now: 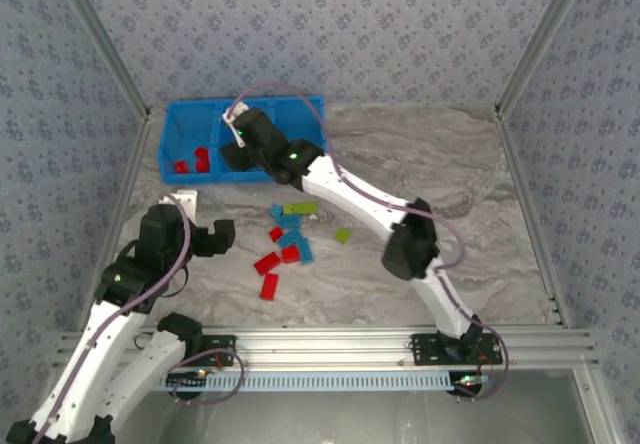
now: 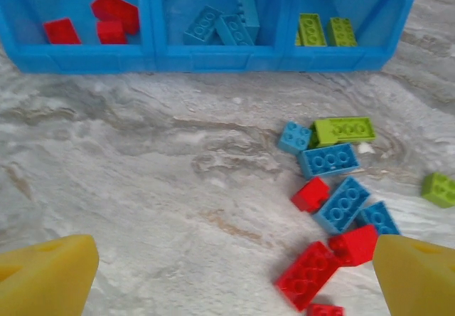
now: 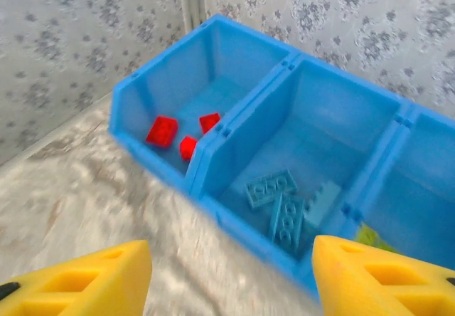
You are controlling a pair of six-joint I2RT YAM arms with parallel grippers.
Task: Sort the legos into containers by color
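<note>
Near edge: left gripper (image 2: pixel 234 259) hovers high over the table (image 2: pixel 128 188), jaws fully apart, nothing between them. Loose legos (image 2: pixel 343 203) cluster at its 2 o'clock, red, light blue and yellow-green touching. One yellow-green brick (image 2: pixel 439 188) sits apart, toward 3 o'clock.

Far, at 11 o'clock on the table: the containers (image 3: pixel 206 159). Red bricks (image 3: pixel 162 131) in the left bin, light-blue bricks (image 3: pixel 284 202) in the middle bin, yellow-green bricks (image 2: pixel 323 30) in the right.

Right gripper (image 3: pixel 231 259) hangs above the middle bin, jaws apart, empty.

Judged step: release into the middle bin. Done well, the gripper rises straight up, clear of the dividers, before swinging toward 5 o'clock. An edge brick looks an easier next pick than the tangle.
</note>
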